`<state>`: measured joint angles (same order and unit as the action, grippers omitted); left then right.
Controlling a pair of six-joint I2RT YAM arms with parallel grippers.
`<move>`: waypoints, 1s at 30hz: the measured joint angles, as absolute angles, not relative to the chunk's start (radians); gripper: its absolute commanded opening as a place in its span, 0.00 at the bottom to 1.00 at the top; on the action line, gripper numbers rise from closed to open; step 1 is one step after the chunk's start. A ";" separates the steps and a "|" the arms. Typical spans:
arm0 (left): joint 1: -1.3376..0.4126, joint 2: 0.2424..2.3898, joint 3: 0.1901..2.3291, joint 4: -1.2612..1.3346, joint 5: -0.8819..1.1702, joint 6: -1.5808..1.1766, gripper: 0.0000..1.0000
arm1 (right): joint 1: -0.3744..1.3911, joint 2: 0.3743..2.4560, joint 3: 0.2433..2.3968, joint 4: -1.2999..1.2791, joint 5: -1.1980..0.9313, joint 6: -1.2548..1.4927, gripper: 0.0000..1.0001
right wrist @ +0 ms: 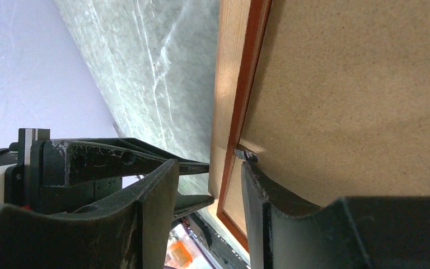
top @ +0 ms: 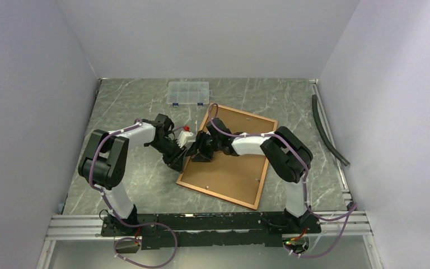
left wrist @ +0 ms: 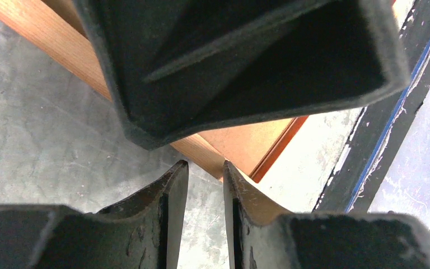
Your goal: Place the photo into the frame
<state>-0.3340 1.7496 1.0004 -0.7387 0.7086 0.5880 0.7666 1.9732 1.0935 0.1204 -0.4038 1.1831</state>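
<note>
Surroundings: grey marbled tabletop (top: 140, 185) boxed in by pale lilac walls (top: 33, 84); a clear plastic compartment box (top: 188, 93) sits at upper centre of the top view, and a black hose (top: 327, 131) runs along the right edge.
Frame: the frame (right wrist: 227, 84) lies back-up at the centre of the top view, slightly turned; the wrist views show its light wood rail and red-orange inner lip.
Backing board: the plain brown backing board (top: 229, 162) is seated in the frame's back and covers the whole opening.
Photo: not visible in any view. If it is loaded it lies under the board, and the pictures cannot confirm that.
Left gripper: the left gripper (left wrist: 203, 165) is at the frame's left rail, jaws a narrow slit apart with the end of the rail showing between them, holding nothing.
Right gripper: the right gripper (right wrist: 209, 163) meets it from the board side, jaws apart astride the same rail. One finger is outside and the other is against a small metal tab (right wrist: 245, 152) at the board's edge, with nothing clamped.
Done, as judged: the seated board suggests the loading is over.
Left, as judged: securing the board with its tabs, then likely turning the frame face-up.
</note>
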 measured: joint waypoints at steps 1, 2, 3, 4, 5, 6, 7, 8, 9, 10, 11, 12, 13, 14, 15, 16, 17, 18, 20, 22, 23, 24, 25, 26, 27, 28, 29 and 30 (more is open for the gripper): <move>-0.336 1.750 1.000 -0.738 0.709 0.588 0.35 | 0.767 1.975 1.095 0.120 -0.406 1.184 0.48; -0.337 1.750 1.000 -0.738 0.709 0.588 0.35 | 0.767 1.977 1.097 0.120 -0.410 1.185 0.49; -0.339 1.750 1.000 -0.737 0.709 0.588 0.34 | 0.765 1.979 1.099 0.119 -0.414 1.186 0.50; -0.339 1.750 1.000 -0.737 0.709 0.588 0.34 | 0.765 1.981 1.102 0.119 -0.417 1.186 0.50; -0.340 1.750 1.000 -0.738 0.709 0.588 0.34 | 0.765 1.982 1.104 0.118 -0.422 1.186 0.52; -0.340 1.749 1.000 -0.738 0.709 0.589 0.34 | 0.766 1.982 1.105 0.118 -0.424 1.184 0.53; -0.340 1.749 1.001 -0.739 0.709 0.591 0.34 | 0.766 1.982 1.105 0.118 -0.427 1.182 0.55; -0.340 1.749 1.001 -0.741 0.709 0.593 0.34 | 0.764 1.981 1.105 0.119 -0.430 1.180 0.57; -0.340 1.749 1.003 -0.746 0.709 0.597 0.34 | 0.759 1.979 1.105 0.120 -0.431 1.177 0.59; -0.339 1.749 1.004 -0.753 0.707 0.606 0.34 | 0.757 1.975 1.105 0.117 -0.434 1.171 0.62; -0.334 1.749 1.008 -0.764 0.704 0.614 0.35 | 0.754 1.966 1.104 0.105 -0.435 1.161 0.65; -0.331 1.749 1.013 -0.779 0.702 0.624 0.35 | 0.744 1.948 1.101 0.086 -0.437 1.148 0.70; -0.325 1.749 1.021 -0.798 0.701 0.636 0.35 | 0.731 1.926 1.097 0.066 -0.438 1.134 0.74; -0.314 1.749 1.033 -0.820 0.700 0.647 0.35 | 0.714 1.898 1.090 0.045 -0.441 1.116 0.76; -0.302 1.747 1.045 -0.835 0.699 0.658 0.35 | 0.696 1.868 1.082 0.029 -0.440 1.104 0.79; -0.289 1.744 1.056 -0.846 0.698 0.669 0.35 | 0.671 1.831 1.071 0.007 -0.442 1.087 0.83; -0.278 1.740 1.066 -0.855 0.698 0.675 0.34 | 0.640 1.787 1.059 -0.016 -0.443 1.070 0.86; -0.264 1.737 1.076 -0.859 0.694 0.682 0.34 | 0.603 1.739 1.046 -0.038 -0.443 1.052 0.90; -0.242 1.733 1.091 -0.854 0.677 0.688 0.34 | 0.513 1.632 1.019 -0.099 -0.422 1.008 0.97; -0.235 1.734 1.095 -0.834 0.651 0.683 0.34 | 0.422 1.535 0.995 -0.162 -0.383 0.966 1.00; -0.235 1.738 1.095 -0.819 0.639 0.675 0.34 | 0.368 1.482 0.980 -0.197 -0.356 0.941 1.00; -0.236 1.746 1.095 -0.797 0.625 0.664 0.34 | 0.315 1.435 0.966 -0.229 -0.331 0.917 1.00; -0.237 1.757 1.096 -0.777 0.616 0.653 0.34 | 0.255 1.388 0.950 -0.263 -0.298 0.891 1.00; -0.238 1.774 1.100 -0.756 0.604 0.639 0.34 | 0.204 1.351 0.936 -0.288 -0.273 0.868 1.00; -0.241 1.800 1.106 -0.732 0.594 0.625 0.34 | 0.154 1.322 0.923 -0.310 -0.248 0.848 1.00; -0.243 1.819 1.111 -0.716 0.588 0.615 0.34 | 0.104 1.299 0.908 -0.328 -0.226 0.824 1.00; -0.245 1.832 1.124 -0.715 0.596 0.601 0.34 | 0.067 1.287 0.897 -0.345 -0.206 0.802 1.00; -0.253 1.835 1.130 -0.707 0.592 0.593 0.34 | 0.044 1.285 0.890 -0.353 -0.193 0.787 1.00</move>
